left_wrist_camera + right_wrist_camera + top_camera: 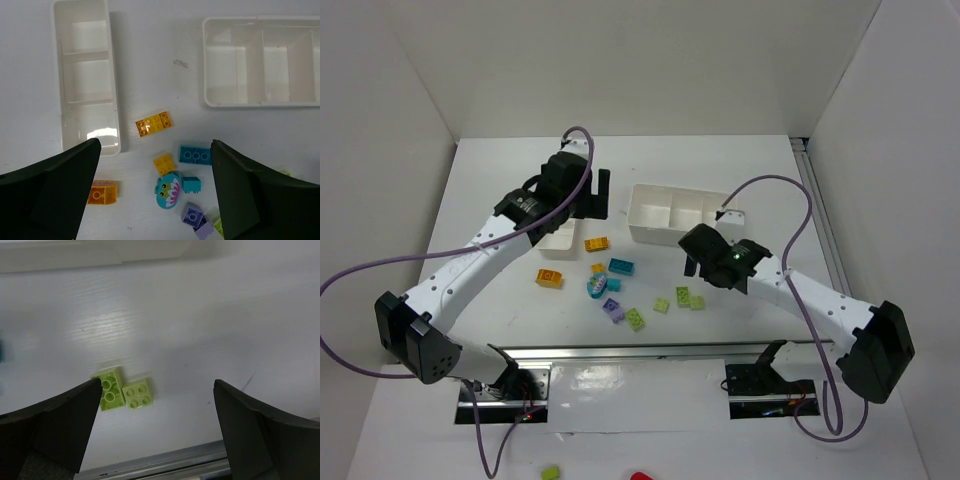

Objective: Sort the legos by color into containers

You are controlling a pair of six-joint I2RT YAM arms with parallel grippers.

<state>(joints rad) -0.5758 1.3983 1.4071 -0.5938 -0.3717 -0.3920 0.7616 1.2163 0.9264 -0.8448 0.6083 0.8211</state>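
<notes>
The left jaws stand wide open and hold nothing, their dark fingers (50, 195) spread over the counter (500, 170) between the two containers. The right jaws are wide open and empty too, fingers (55, 425) hanging above two light green legos (111, 391) that lie touching, side by side, on the counter. There are two white trays, each split by dividers. The narrower tray (115, 75) is partly hidden under the left arm (480, 250) in the top view, and the wider tray (645, 236) sits just beyond the right arm (810, 295). Twelve legos can be counted, all on the counter in front of the trays. Three are orange: an orange brick (596, 243) nearest the narrow tray, a clear orange brick (549, 277) off to the left, and a small orange plate (164, 164). Three are teal: a long teal brick (195, 155), a small teal brick (191, 184) and a rounded teal piece (168, 191) with a picture on it, the last two touching. Two purple bricks (613, 309) lie together just in front of those. Four are light green: one (636, 319) beside the purple pair, one (661, 305) alone, and the touching pair (690, 299) under the right jaws. Nearer than the metal rail (650, 352), a green bit (550, 472) and a red bit (640, 477) lie at the bottom edge of the top view.
</notes>
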